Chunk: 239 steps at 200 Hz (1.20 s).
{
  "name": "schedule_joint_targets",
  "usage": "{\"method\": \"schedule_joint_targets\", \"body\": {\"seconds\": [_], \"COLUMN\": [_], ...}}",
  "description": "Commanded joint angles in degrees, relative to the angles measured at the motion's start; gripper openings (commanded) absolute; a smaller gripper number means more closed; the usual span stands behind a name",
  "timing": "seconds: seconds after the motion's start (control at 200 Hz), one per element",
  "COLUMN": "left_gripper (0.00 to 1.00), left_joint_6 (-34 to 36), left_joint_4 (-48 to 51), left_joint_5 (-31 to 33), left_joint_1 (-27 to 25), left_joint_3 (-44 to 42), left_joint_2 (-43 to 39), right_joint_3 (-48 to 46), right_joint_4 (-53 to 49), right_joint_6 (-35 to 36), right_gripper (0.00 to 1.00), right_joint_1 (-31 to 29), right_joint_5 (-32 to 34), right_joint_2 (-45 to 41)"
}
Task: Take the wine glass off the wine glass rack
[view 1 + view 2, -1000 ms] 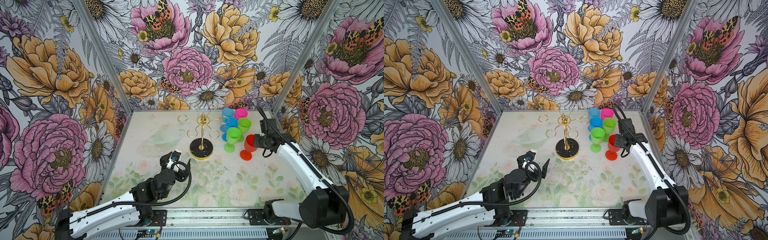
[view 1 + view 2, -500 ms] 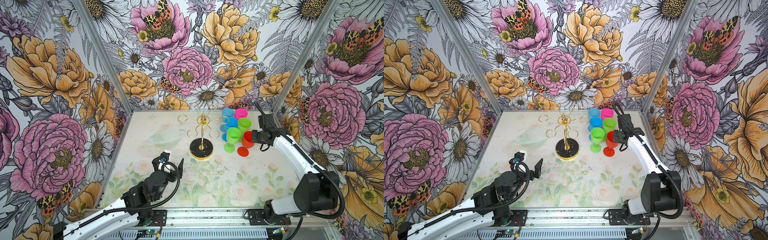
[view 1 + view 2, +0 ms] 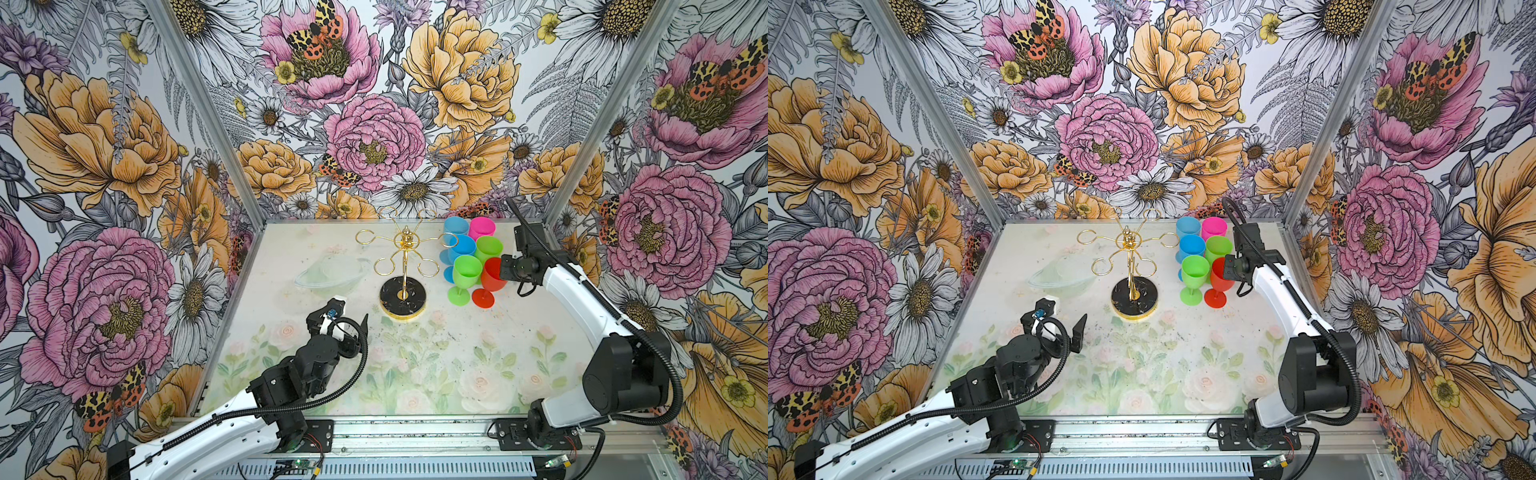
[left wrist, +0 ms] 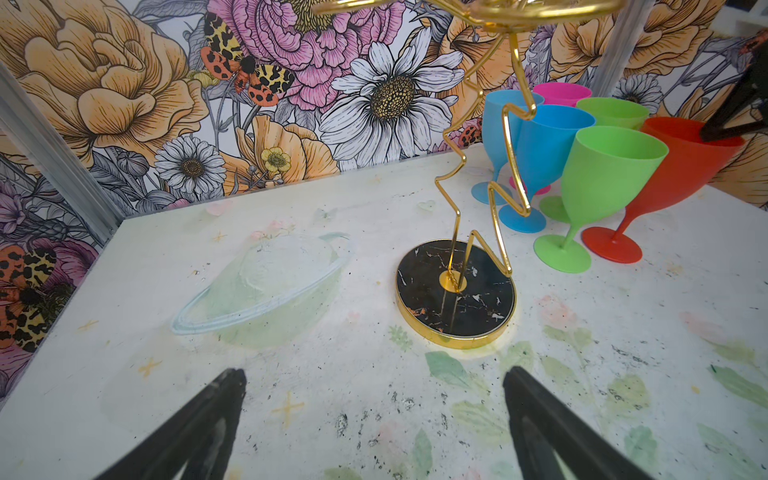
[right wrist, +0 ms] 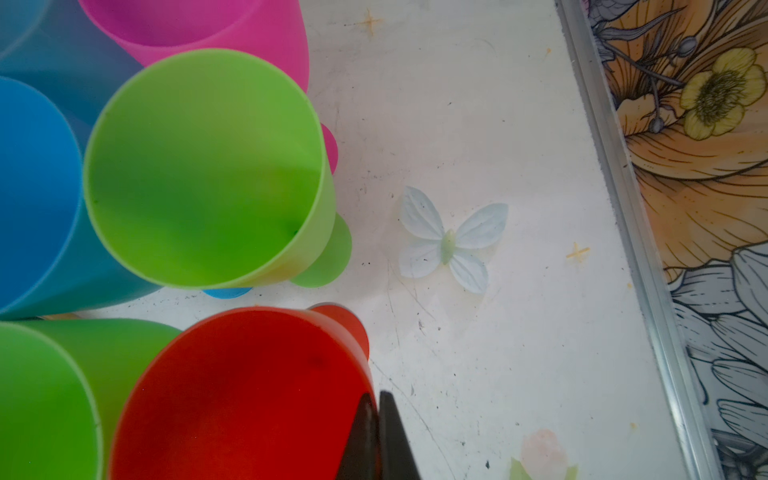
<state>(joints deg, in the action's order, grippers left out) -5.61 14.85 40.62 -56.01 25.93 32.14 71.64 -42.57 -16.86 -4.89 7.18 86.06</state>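
Right tool [image 5: 376, 401] pinching red wine glass [image 5: 249, 395] rim, open tabletop [image 5: 478, 124] toward side wall [image 5: 706, 208]

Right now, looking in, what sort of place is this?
Probably a robot test booth, not a home: flower-print walls in metal frames, a left arm and right arm bolted to a front rail, and a wine glass rack beside plastic goblets.

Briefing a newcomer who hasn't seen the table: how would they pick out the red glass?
Right of the gold rack stands a cluster of six glasses. The red glass is at its near right corner, beside a green glass. It alone is red, and the right gripper pinches its rim.
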Motion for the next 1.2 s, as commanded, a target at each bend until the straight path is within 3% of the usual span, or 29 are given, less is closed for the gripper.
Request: {"method": "schedule_joint_targets", "body": {"seconds": [0.0, 0.195, 0.48, 0.801, 0.986, 1.191], "left_gripper": [0.99, 0.99, 0.99, 0.99, 0.99, 0.99], "left_joint_6": [1.0, 1.1, 2.6, 2.9, 2.3, 2.4], "left_joint_4": [0.7, 1.7, 1.5, -3.8, -10.4, -23.2], "left_joint_5": [-1.2, -1.4, -2.3, -12.5, -18.0, -24.8], "left_joint_1": [1.2, 3.0, 8.6, 25.6, 36.4, 45.4], "left_joint_3": [1.7, 1.9, 2.3, 2.2, 1.5, -2.0], "left_joint_2": [-0.1, -1.0, -1.7, 0.5, 6.1, 13.4], "right_joint_3": [1.6, 2.2, 2.9, 2.8, -5.3, -15.1], "right_joint_4": [0.3, 0.2, 0.1, 2.9, 15.7, 29.9], "right_joint_6": [0.0, 0.1, 0.2, 2.5, 4.2, 4.3], "right_gripper": [0.12, 0.22, 0.51, 0.72, 0.80, 0.83], "right_joint_1": [0.2, 0.2, 0.4, 6.0, 10.3, 13.1], "right_joint_5": [-0.8, -1.7, -1.6, 2.1, 2.1, 3.9], "right_joint_2": [0.6, -0.8, -5.8, -10.6, -12.6, -11.8]}}
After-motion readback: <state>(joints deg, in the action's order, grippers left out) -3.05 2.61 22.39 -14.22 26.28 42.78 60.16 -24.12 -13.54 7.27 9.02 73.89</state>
